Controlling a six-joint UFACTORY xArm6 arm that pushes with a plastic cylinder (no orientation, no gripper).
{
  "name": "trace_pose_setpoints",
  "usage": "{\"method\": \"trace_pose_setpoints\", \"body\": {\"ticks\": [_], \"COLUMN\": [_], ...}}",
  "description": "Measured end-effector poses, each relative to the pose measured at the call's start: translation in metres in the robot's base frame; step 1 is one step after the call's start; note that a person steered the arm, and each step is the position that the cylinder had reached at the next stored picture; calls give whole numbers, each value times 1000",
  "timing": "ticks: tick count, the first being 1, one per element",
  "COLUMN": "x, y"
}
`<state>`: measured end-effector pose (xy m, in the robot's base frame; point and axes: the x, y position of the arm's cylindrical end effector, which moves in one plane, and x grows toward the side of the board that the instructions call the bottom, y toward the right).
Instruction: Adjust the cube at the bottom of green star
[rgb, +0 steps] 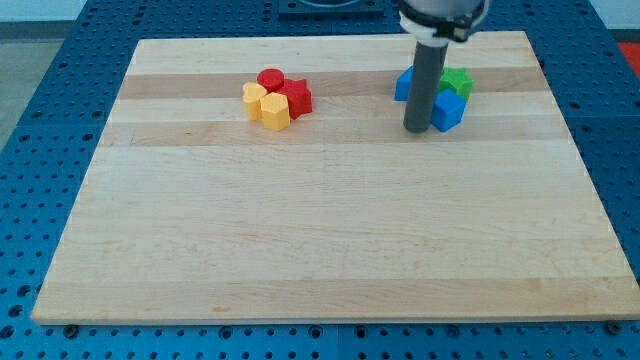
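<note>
Bare wood fills the lower half of the frame: the board has its near edge along the bottom, and nothing sits on it from there up to the blocks, so this is the widest free stretch. Its left and right edges slant inward toward the top, with blue perforated table showing beyond them.

Farther up, in the upper left, a tight cluster touches together: a yellow heart-like block and another yellow block in front, a red star-like block to their right, and a red round block behind.

In the upper right, my tip rests on the wood just beside the left face of the blue cube; whether they touch I cannot tell. The rod has no jaws and holds nothing. That blue cube sits just below the green star, touching it. Another blue block is partly hidden behind the rod, near the board's far edge.

Open wood separates the two clusters, and a slightly wider strip lies right of the cube.
</note>
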<state>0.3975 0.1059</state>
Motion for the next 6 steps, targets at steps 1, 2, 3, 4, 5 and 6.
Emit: {"method": "trace_pose_setpoints", "body": {"ticks": [1, 2, 3, 4, 5, 6], "x": [33, 29, 7, -22, -41, -43], "y": [21, 37, 30, 27, 26, 23]}}
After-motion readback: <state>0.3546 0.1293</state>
